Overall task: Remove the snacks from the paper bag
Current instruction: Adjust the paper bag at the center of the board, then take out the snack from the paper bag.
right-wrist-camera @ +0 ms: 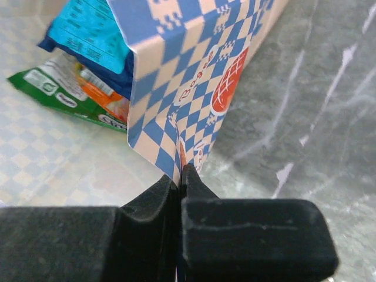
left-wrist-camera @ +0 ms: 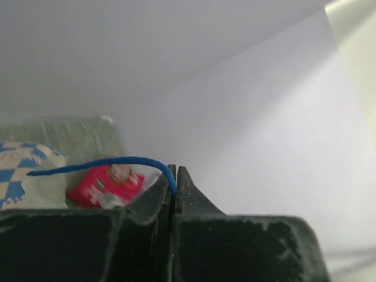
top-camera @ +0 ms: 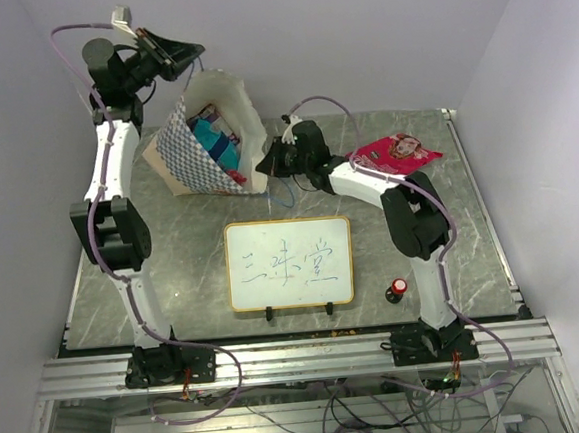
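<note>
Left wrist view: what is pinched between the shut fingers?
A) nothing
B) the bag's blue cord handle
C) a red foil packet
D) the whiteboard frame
B: the left gripper is shut on the blue cord handle, which runs to the paper bag; the red packet lies apart, beyond it.

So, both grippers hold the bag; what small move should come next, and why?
Probably open the right gripper, letting go of the paper bag. It is shut on the bag's edge, the left gripper pinches the blue cord, and packets lie inside.
</note>
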Available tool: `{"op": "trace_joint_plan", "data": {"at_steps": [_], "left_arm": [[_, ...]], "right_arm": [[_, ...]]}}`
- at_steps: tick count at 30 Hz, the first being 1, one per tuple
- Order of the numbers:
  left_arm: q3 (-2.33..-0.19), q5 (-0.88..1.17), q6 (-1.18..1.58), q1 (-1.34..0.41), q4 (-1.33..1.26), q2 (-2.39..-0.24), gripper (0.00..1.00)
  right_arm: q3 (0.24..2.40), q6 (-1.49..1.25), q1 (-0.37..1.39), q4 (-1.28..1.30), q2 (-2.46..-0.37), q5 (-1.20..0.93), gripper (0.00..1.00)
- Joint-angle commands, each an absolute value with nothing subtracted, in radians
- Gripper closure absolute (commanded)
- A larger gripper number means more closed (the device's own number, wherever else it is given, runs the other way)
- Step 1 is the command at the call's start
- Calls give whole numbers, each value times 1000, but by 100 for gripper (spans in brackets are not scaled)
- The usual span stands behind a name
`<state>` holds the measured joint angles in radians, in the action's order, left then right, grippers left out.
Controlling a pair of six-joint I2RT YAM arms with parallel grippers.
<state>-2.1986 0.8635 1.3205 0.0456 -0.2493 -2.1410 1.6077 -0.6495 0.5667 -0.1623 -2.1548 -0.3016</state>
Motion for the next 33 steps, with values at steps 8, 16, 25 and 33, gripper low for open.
{"op": "trace_joint_plan", "data": {"at_steps": [8,16,25,33], "left_arm": [[-1681,829,1142,-104,-37,-1646,93],[-1547,822,1021,-117,172,-1541,93],[-1547,743,922,-118,357,-1481,93],[-1576,836,947,-126,291,-1486,93]], "right_arm": [[1379,-465,552,-126,-1984,-176,91],[1326,-197,552,-61,-1857,-137,64],[1357,-8,556,-42,-1730,-152,40],[1321,19,651,-456,-1818,-319,37]]}}
